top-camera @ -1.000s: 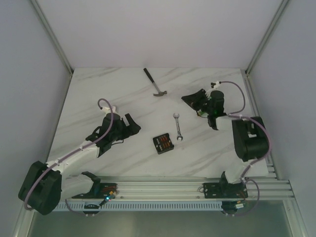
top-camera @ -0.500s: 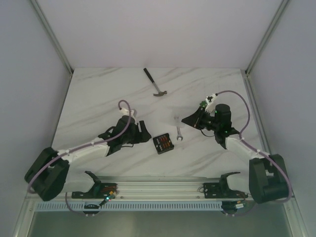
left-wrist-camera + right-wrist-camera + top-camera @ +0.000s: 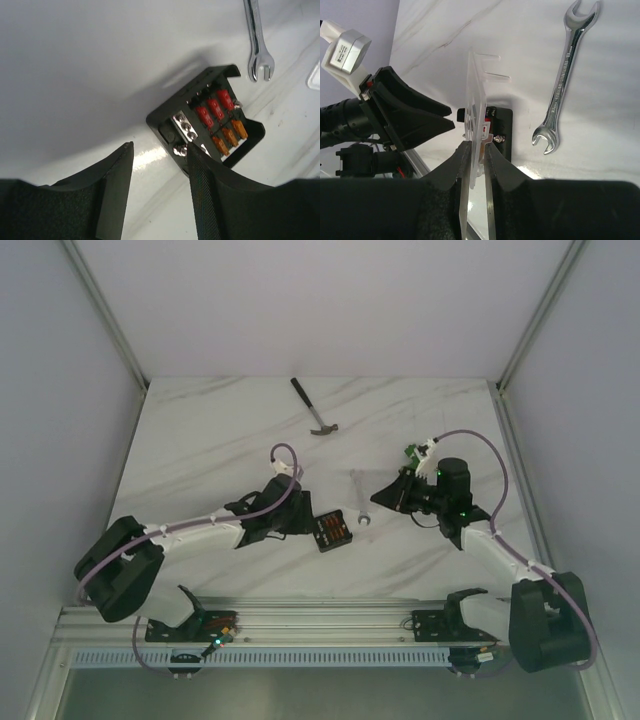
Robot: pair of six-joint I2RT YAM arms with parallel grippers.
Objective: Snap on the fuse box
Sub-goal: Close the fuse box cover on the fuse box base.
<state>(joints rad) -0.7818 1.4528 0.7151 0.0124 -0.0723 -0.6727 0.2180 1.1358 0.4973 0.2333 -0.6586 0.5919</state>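
The fuse box (image 3: pixel 331 530) is a small black open box with red and orange fuses, lying on the table's near middle. In the left wrist view the fuse box (image 3: pixel 210 122) sits just ahead of my open, empty left gripper (image 3: pixel 157 155), whose right finger (image 3: pixel 207 190) overlaps the box's near corner. My left gripper (image 3: pixel 303 522) is at the box's left side. My right gripper (image 3: pixel 476 147) is shut on a clear plastic cover (image 3: pixel 477 95), held out over the wrench. In the top view, my right gripper (image 3: pixel 384 497) is up and to the right of the box.
A silver wrench (image 3: pixel 361 498) lies just right of the box, between it and the right gripper; it also shows in the left wrist view (image 3: pixel 257 40) and in the right wrist view (image 3: pixel 562 85). A hammer (image 3: pixel 313 408) lies at the back. An aluminium rail (image 3: pixel 330 618) runs along the near edge.
My left gripper has moved right across the table up to the fuse box. My right gripper has swung toward the near edge, closer to the box, still holding the clear cover.
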